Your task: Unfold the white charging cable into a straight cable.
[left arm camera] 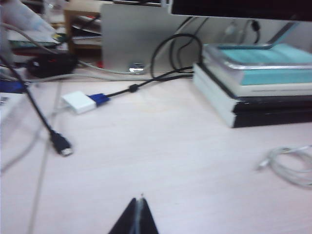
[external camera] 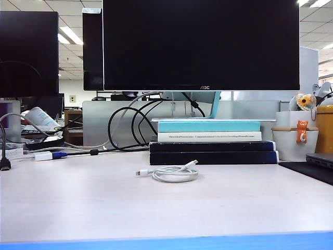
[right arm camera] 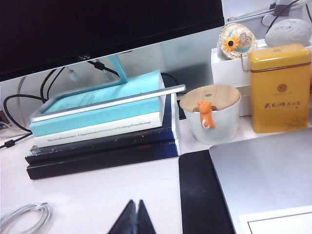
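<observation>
Your left gripper (left arm camera: 138,214) shows its fingers pressed together with nothing between them, and your right gripper (right arm camera: 137,217) looks the same; both hang back over the near part of the table (external camera: 78,203), out of the exterior view. The white charging cable (external camera: 174,173) lies coiled in a flat loop at mid-table, just in front of the stack of books (external camera: 212,146), its long axis running side to side with one plug poking toward the left arm's side. It sits between your two arms; each wrist view catches it at the edge, so neither arm is clearly nearer. Readable writing: "AOC" on the monitor (external camera: 200,47). The yellow tin (right arm camera: 280,87) carries Chinese characters that read "天目湖".
</observation>
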You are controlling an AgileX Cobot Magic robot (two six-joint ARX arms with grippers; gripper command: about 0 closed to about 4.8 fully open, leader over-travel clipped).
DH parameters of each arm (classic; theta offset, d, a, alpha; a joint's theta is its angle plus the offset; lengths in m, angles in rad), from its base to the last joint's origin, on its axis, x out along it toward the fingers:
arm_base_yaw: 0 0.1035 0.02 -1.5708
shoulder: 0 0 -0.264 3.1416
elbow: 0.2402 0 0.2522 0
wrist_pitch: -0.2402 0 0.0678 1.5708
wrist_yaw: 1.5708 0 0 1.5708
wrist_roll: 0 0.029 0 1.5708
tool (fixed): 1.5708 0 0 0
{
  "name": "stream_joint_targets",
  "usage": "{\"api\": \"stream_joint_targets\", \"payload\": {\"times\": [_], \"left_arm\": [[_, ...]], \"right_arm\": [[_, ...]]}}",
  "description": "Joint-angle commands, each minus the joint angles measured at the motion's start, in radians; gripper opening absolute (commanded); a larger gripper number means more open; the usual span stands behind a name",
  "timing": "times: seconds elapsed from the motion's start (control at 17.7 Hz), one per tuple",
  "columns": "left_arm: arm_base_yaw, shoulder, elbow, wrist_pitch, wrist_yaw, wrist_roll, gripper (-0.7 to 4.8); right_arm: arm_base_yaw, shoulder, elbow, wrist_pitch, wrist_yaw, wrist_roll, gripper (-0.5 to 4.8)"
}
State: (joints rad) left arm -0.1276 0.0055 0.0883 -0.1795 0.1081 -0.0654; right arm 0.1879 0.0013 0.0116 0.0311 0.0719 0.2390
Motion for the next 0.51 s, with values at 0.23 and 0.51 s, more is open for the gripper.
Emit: {"api": "stream_joint_targets", "payload": {"times": [0.23, 0.51], "left_arm": [[0.000, -0.004, 0.003, 0.008, 0.038, -0.041, -0.06], [0.000, 0.003, 0.039, 0.039, 0.007, -0.066, -0.06]], "right_arm": [[-0.001, -0.001, -0.005, -0.008, -0.003, -0.003, 0.10], [0.000, -0.001, 0.038, -0.093, -0.013, -0.069, 0.08]]}}
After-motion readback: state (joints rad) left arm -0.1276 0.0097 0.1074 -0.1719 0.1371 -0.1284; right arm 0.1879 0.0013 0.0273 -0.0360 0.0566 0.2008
